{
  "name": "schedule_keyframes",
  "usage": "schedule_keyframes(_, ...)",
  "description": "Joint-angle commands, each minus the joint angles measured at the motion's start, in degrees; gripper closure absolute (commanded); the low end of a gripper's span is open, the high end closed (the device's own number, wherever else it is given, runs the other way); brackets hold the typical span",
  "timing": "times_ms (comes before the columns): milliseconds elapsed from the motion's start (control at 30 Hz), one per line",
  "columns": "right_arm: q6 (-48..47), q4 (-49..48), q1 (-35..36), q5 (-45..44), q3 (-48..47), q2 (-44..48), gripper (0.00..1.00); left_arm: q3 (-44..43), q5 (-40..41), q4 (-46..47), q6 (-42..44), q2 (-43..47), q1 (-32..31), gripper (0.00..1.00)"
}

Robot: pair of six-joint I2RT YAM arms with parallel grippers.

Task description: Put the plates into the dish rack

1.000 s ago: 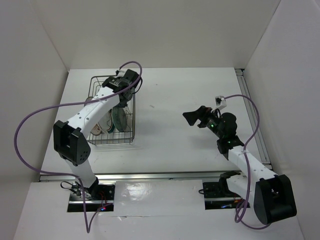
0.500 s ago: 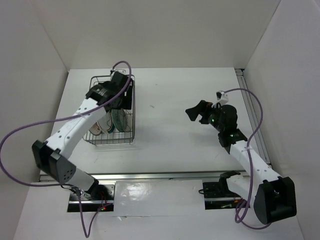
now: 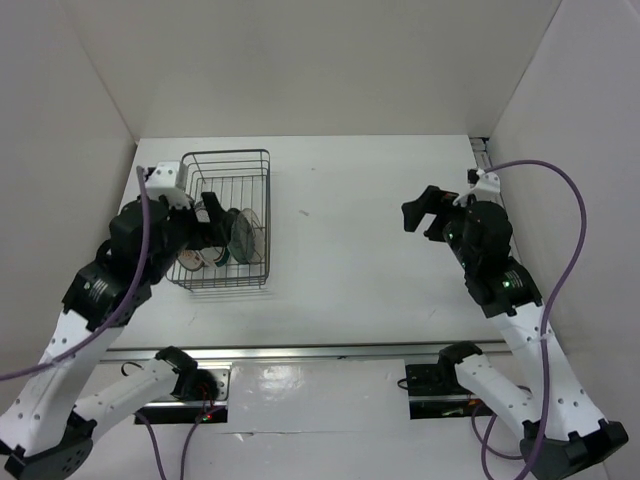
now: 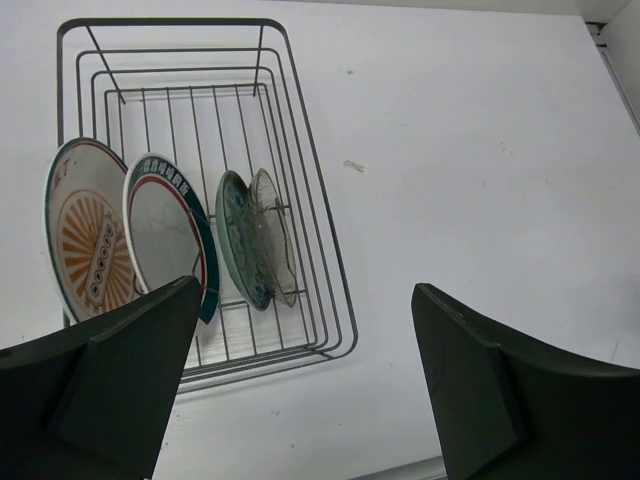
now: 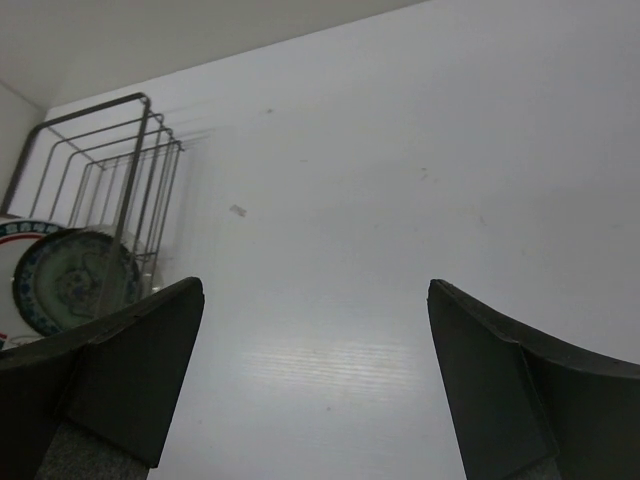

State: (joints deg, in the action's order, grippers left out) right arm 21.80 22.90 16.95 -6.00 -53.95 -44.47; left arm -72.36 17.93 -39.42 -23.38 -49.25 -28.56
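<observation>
Four plates (image 4: 170, 240) stand in the rack (image 4: 170, 21) at 10 o'clock; left fingers (image 4: 110, 390) and right fingers (image 5: 510, 400) spread wide, empty. Loading looks done; you just park both arms.

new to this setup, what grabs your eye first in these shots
In the wire dish rack on the table's left side, a sunburst plate, a ringed plate, a teal plate and a grey plate all stand on edge. The left end effector and the right end effector both hang open and empty.
</observation>
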Motion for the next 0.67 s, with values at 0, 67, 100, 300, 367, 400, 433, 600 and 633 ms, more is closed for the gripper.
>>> schedule_keyframes(0,-0.4,7.4,1.2,-10.3,-2.6,2.7,0.00,4.3,1.0,3.8,3.2,6.7,-0.1,0.00)
schedule_keyframes(67,0.2,8.5,1.2,-12.0,-2.6,4.2,0.00,5.7,3.1,3.8,3.2,9.2,-0.1,0.00)
schedule_keyframes(100,0.2,9.3,1.2,-12.0,-3.5,4.8,0.00,7.4,3.1,4.3,3.2,10.5,-0.1,0.00)
schedule_keyframes(300,0.2,12.7,1.2,-9.4,-4.8,5.4,0.00,14.3,4.8,7.8,2.5,20.3,-0.1,0.00)
schedule_keyframes(367,0.2,13.4,1.7,-10.3,-3.8,6.2,0.00,16.8,5.4,8.5,2.5,21.0,-0.1,0.00)
schedule_keyframes(400,0.2,13.4,1.7,-11.7,-3.8,7.1,0.00,16.8,5.4,9.0,2.5,21.5,-0.1,0.00)
schedule_keyframes(433,0.2,13.4,2.5,-11.8,-3.1,7.6,0.00,17.6,5.4,9.0,2.0,21.5,0.4,0.00)
schedule_keyframes(600,1.2,14.6,3.0,-13.6,-3.7,7.7,0.00,19.0,2.0,9.0,1.5,20.3,1.0,0.00)
schedule_keyframes(633,1.2,14.6,3.0,-13.6,-3.7,7.7,0.00,19.0,2.0,9.5,1.5,20.3,1.6,0.00)
